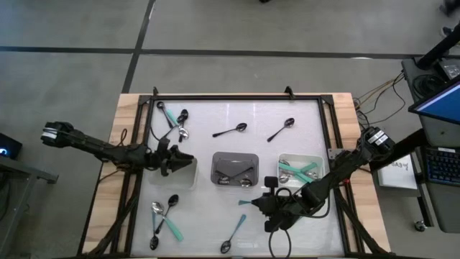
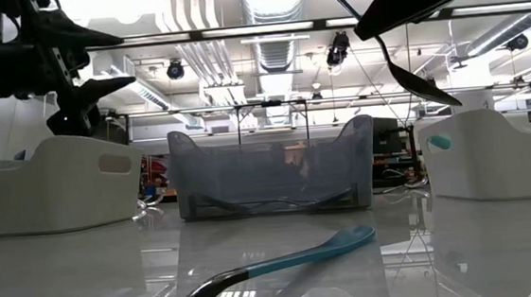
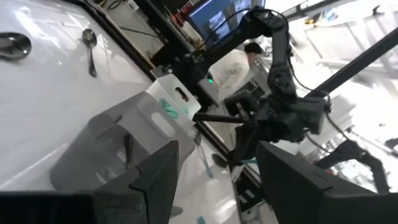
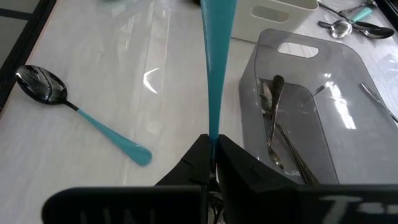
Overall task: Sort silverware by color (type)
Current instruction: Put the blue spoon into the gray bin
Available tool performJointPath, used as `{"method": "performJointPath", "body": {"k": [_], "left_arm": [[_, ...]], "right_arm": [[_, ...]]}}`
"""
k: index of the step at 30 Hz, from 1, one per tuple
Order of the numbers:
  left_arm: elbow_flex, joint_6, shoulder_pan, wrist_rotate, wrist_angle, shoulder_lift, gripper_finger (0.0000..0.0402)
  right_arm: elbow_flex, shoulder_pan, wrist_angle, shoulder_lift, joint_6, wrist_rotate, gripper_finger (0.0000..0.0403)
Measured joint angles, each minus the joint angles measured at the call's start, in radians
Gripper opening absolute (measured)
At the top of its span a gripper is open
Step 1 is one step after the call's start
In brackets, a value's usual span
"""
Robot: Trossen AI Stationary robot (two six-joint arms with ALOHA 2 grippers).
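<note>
My right gripper (image 1: 260, 205) is at the table's near middle, shut on a spoon with a teal handle (image 4: 214, 74). The spoon is lifted, and its dark bowl (image 2: 422, 84) shows below the gripper in the low view. My left gripper (image 1: 185, 160) is open and empty above the left white tray (image 1: 180, 177); it also shows in its own wrist view (image 3: 214, 180). Silver spoons lie in the grey middle tray (image 1: 235, 157). Mint-green spoons lie in the right white tray (image 1: 300, 160). Black spoons (image 1: 230, 131) lie loose on the table. My right gripper pinches the narrow part of the teal handle (image 4: 213, 127) between its two fingers. The handle runs straight on past the fingertips, widening toward its free end. The spoon is lifted clear of the table.
A teal-handled spoon with a black bowl (image 4: 81, 106) lies on the table near my right gripper, also in the high view (image 1: 233, 234). Spoon clusters lie at the far left (image 1: 172, 119) and near left (image 1: 165, 214). A person (image 3: 233, 65) is beyond the table.
</note>
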Motion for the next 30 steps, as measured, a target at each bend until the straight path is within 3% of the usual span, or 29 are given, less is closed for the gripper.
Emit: {"method": "performJointPath", "body": {"k": [7, 13, 22, 27, 30], "left_arm": [[0.122, 0.15, -0.005, 0.006, -0.005, 0.06, 0.0198], [0.282, 0.193, -0.036, -0.02, -0.14, 0.18, 0.0198], [0.438, 0.333, -0.101, -0.219, -0.217, 0.388, 0.0198], [0.496, 0.4, -0.115, -0.442, -0.209, 0.482, 0.0198], [0.525, 0.431, -0.115, -0.491, -0.141, 0.545, 0.0198]], "right_arm": [[0.0, -0.008, 0.077, 0.0, -0.001, 0.0, 0.0009], [0.0, -0.065, 0.176, -0.001, -0.052, 0.044, 0.0009], [0.001, -0.21, 0.185, -0.001, 0.024, 0.277, 0.0009], [0.001, -0.286, 0.201, -0.001, 0.056, 0.301, 0.0009], [0.001, -0.317, 0.261, 0.019, 0.034, 0.304, 0.0009]]}}
